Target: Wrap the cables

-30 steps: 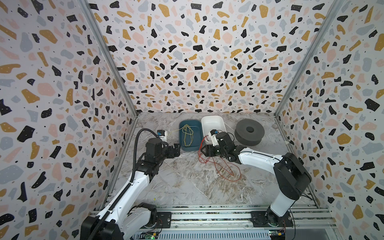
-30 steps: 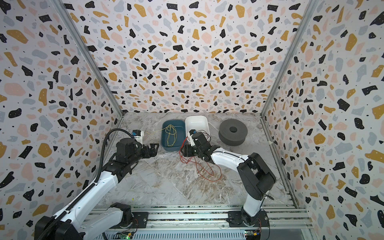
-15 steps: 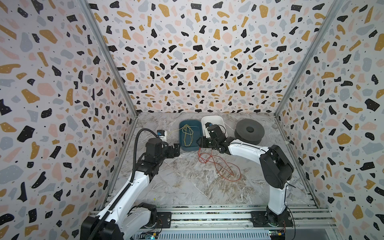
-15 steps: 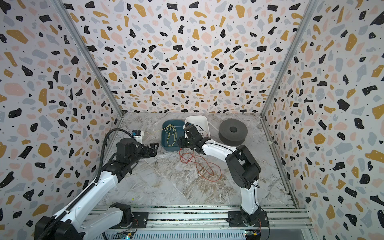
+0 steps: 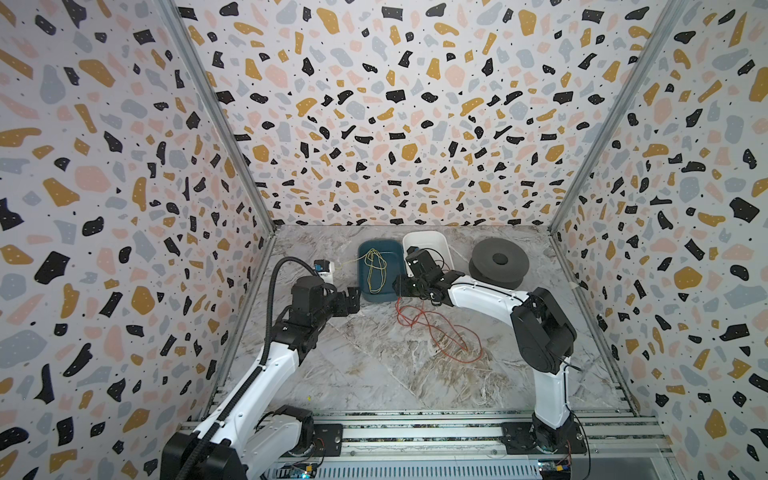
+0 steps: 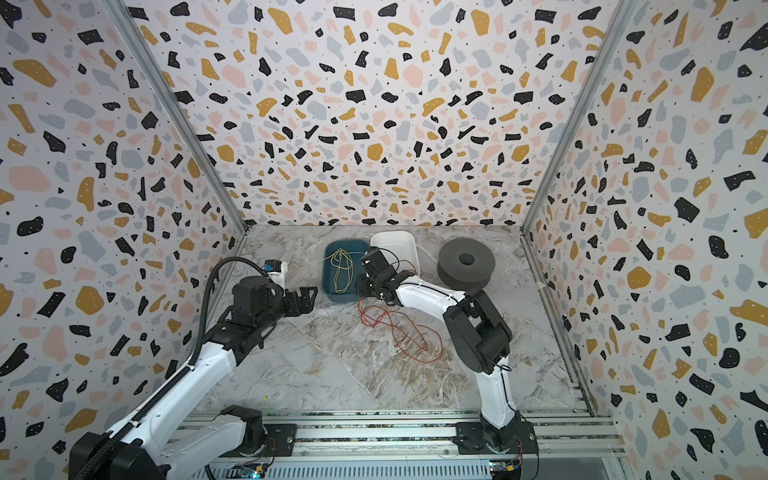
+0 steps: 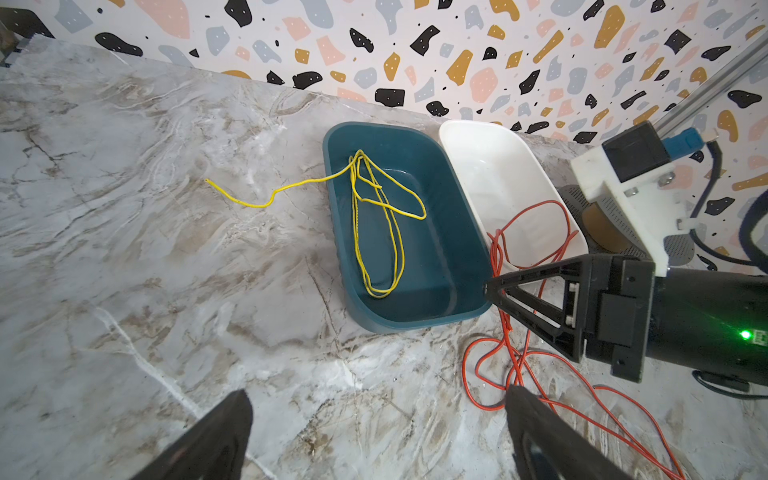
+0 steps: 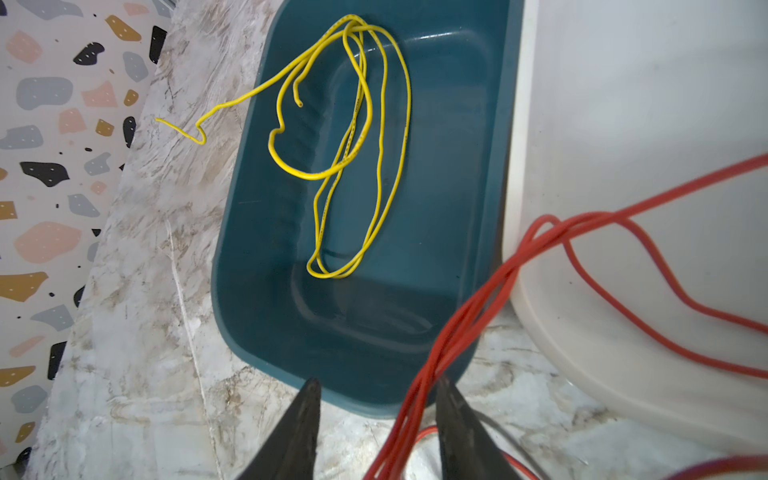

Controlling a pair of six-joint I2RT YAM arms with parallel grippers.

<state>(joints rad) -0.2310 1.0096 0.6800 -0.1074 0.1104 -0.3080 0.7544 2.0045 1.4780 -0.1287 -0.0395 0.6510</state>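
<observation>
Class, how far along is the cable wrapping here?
Done: yellow wire lies looped in the teal bin, one tail outside. In hand: red cable strands pass through the open right gripper, unclamped. Remaining: it sprawls loose across the table, nothing wrapped; left gripper open, empty.

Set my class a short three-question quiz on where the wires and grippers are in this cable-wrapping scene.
1. True or false: the yellow wire lies wholly inside the teal tray.
2. What runs between the fingers of the right gripper? A. yellow wire B. red cable C. nothing
3. Fill in: the left gripper is ____ and holds nothing.
Key: 1 false, one end trails onto the table; 2 B; 3 open.
</observation>
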